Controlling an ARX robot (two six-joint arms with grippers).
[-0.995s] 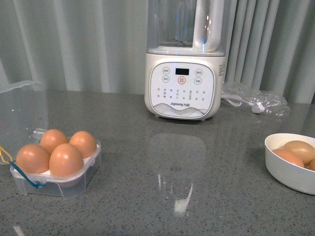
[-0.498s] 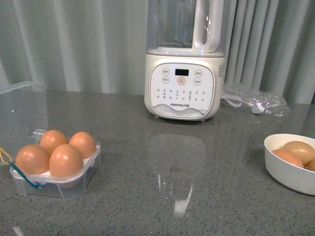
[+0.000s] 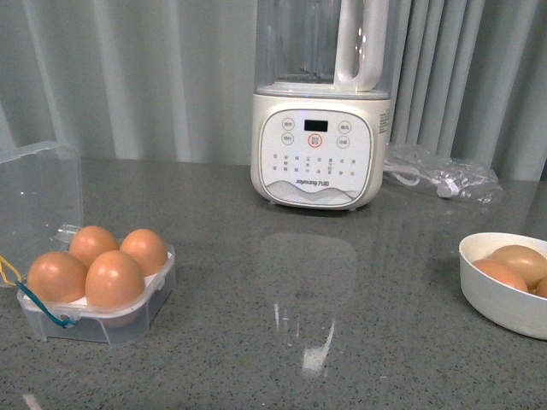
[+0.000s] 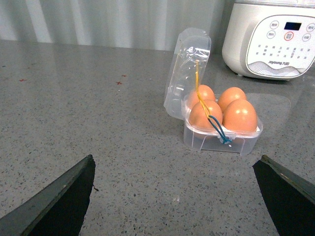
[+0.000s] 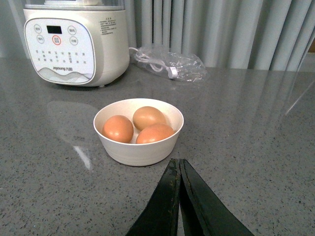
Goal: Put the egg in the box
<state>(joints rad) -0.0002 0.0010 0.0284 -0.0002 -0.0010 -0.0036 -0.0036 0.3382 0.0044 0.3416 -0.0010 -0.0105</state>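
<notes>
1. The left gripper hangs low over the counter, left of the blender and nearer the robot. Its jaws are spread wide with nothing between them. The right gripper is on the blender's other side, also nearer the robot, with its jaws pressed together and empty.
2. The box stands left of the blender and nearer the robot, with its lid tipped up. All four holes look filled, so the egg seems to be in place already. I cannot tell which of the four it is.
3. On that showing, the placing looks finished. For any check, keep both arms high and clear of the raised lid. Do not nudge the box, which is probably light and would likely slide on the smooth counter.
4. The bowl sits right of the blender and nearer the robot. It holds three spare eggs, and with no free hole in the box they are best left alone.
5. Just right of the blender and level with it lies a plastic bag.
6. Hidden near the robot: neither arm shows in the front view, and the wrist views show only the tips of the jaws.
7. The eggs cover most of the box's insert, so I cannot see whether each one sits fully down.
8. In the front view the frame edge cuts the bowl, and its third egg barely shows.
9. The blender's top is cut off, and the bag's contents are hard to make out; they may be a white cable.
</notes>
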